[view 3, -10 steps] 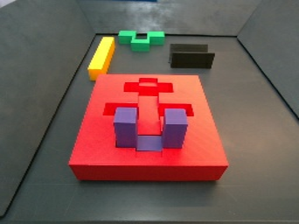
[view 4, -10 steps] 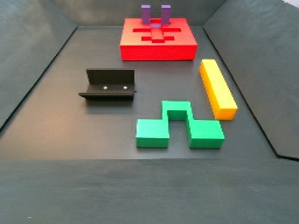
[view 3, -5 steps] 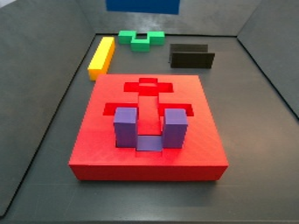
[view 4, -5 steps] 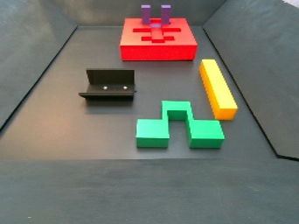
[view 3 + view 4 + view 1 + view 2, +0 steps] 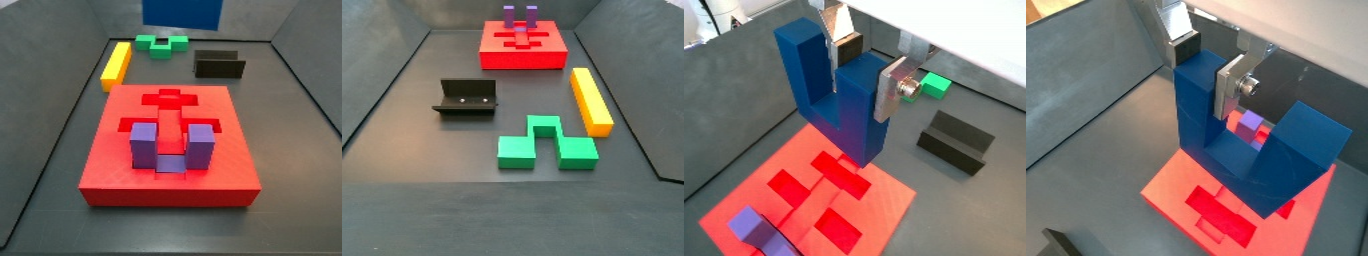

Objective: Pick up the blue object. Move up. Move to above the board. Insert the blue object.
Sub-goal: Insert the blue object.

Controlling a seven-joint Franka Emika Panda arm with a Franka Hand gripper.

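In both wrist views my gripper (image 5: 865, 66) (image 5: 1207, 68) is shut on one prong of the blue object (image 5: 828, 100) (image 5: 1227, 135). This dark U-shaped block hangs above the board (image 5: 887, 186) (image 5: 1170, 180), clear of its red recesses. In a side view only the underside of the blue object (image 5: 183, 12) shows, at the top edge and behind the board (image 5: 235, 150); the gripper is out of frame there. The board (image 5: 523, 61) also lies at the far end of a side view where neither the blue object nor the gripper shows.
A purple U-shaped block (image 5: 171, 146) (image 5: 520, 14) (image 5: 756, 228) stands in the board. On the floor lie a yellow bar (image 5: 116, 62) (image 5: 591, 100) and a green block (image 5: 162, 44) (image 5: 545, 146) (image 5: 933, 86), with the fixture (image 5: 219, 65) (image 5: 465, 98) (image 5: 958, 141) nearby.
The blue object has come down into the side view from the top edge, showing more of itself each frame. Nothing on the floor or board has moved.
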